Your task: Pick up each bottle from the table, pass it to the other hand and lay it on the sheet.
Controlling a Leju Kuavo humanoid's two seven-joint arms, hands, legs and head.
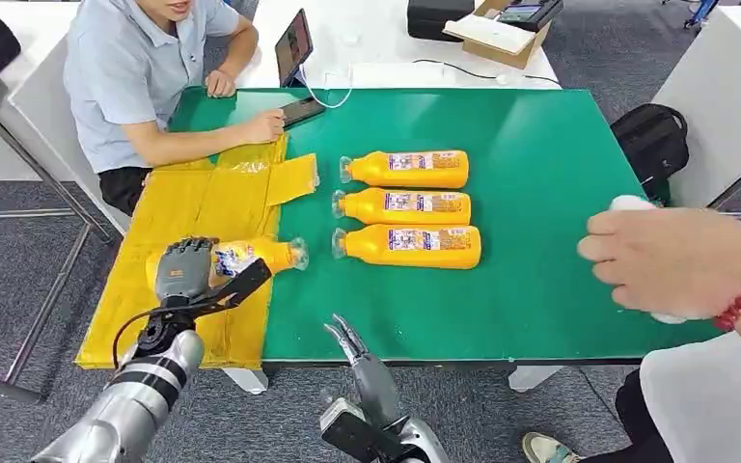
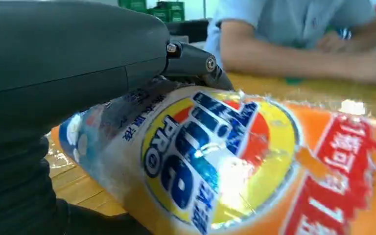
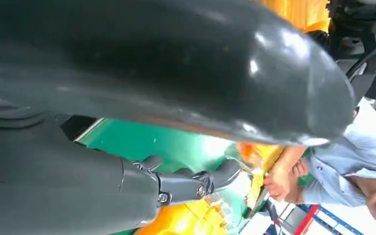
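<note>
An orange bottle (image 1: pixel 262 255) with a clear cap lies sideways over the yellow sheet (image 1: pixel 193 203), and my left hand (image 1: pixel 185 268) grips its base end. In the left wrist view its label (image 2: pixel 225 156) sits under my dark fingers (image 2: pixel 196 61). I cannot tell whether it rests on the sheet. Three more orange bottles lie side by side on the green table (image 1: pixel 540 154): far (image 1: pixel 410 169), middle (image 1: pixel 405 205) and near (image 1: pixel 413 246). My right hand (image 1: pixel 352 342) hangs at the table's front edge, fingers (image 3: pixel 191 183) stretched out and holding nothing.
A person in a light blue shirt (image 1: pixel 125 68) sits at the far left with a hand (image 1: pixel 262 125) on the sheet's far end. Another person's hand (image 1: pixel 675 260) with a red bead bracelet holds something white over the table's right edge. A tablet (image 1: pixel 294 43) stands behind the table.
</note>
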